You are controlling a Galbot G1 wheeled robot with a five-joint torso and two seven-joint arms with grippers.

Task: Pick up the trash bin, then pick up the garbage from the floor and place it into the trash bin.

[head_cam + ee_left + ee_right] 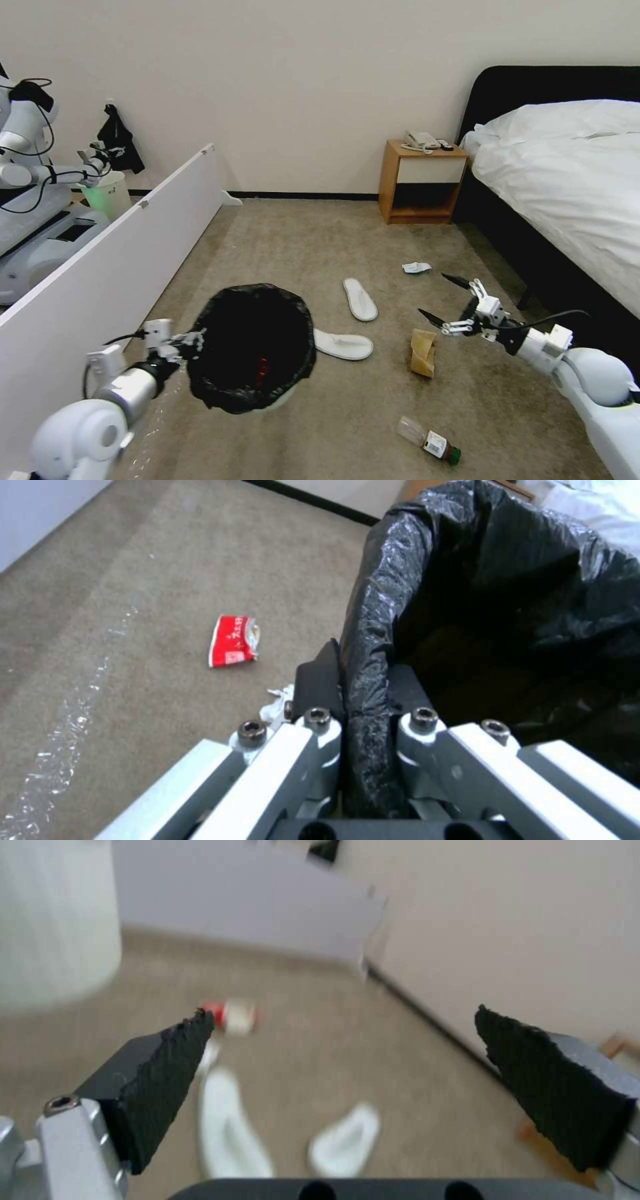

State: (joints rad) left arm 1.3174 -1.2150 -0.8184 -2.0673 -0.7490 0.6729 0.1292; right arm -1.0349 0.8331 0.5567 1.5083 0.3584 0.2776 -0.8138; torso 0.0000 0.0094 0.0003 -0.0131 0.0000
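With its rim pinched between the closed jaws of the left gripper (190, 341), the trash bin (252, 347) hangs off the floor (300, 247) at the robot's left side, its black liner bunched in the grip, as the left wrist view shows. Something red lies deep inside the bin, a hint that at least one piece may already be in; what it is cannot be made out.

The right gripper (445, 300) hovers with jaws spread wide and nothing between them, high above the floor. Below the jaws and nearer the robot lies the green-capped bottle (431, 441); beyond them, toward the nightstand (421, 181), sits a white crumpled tissue (416, 267). Two white slippers (359, 299) rest between the open jaws and the bin. On the far side of the clamped rim, the left wrist view shows a red-white snack packet (233, 640) and another tissue scrap (277, 707) on the carpet.

Judged from this scene, the first step, lifting the bin, is done. Most of the collecting remains: paper, bottle, tissues, packet and slippers all lie uncollected.
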